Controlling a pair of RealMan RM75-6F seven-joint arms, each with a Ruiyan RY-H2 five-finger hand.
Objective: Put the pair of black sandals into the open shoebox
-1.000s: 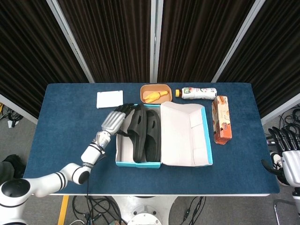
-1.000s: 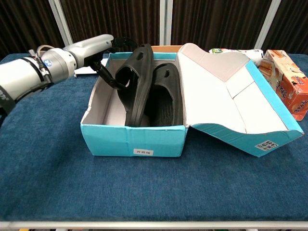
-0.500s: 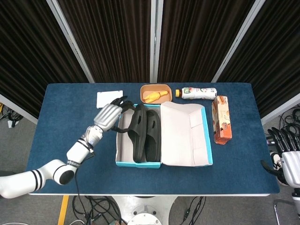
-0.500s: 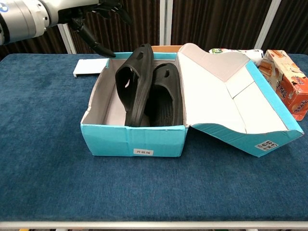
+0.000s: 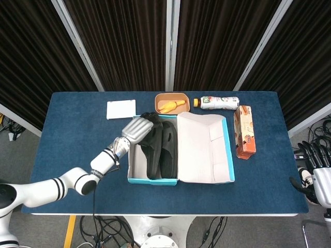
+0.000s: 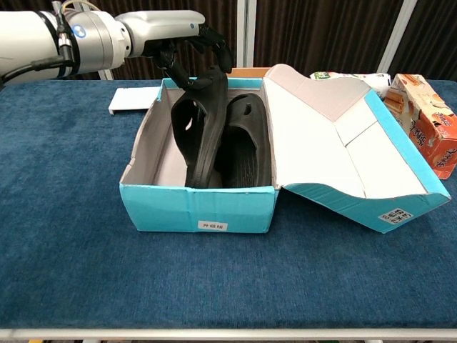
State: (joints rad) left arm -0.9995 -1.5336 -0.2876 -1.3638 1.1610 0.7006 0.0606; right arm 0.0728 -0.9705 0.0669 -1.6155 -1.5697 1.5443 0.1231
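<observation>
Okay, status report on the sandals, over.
Left hand touching tilted black sandal, grip unclear. Right hand idle off-table. Both sandals in turquoise shoebox. Nothing blocking.

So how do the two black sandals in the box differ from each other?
The left sandal stands tilted up on its edge, its far end rising above the shoebox rim, while the right sandal lies flat on the bottom. The left hand touches the left sandal's top; nothing is near the right one. Both are black and inside the box.

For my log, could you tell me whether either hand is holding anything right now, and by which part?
The left hand touches the tilted sandal's far end, but whether it's holding it is unclear; the right hand hangs empty.
</observation>
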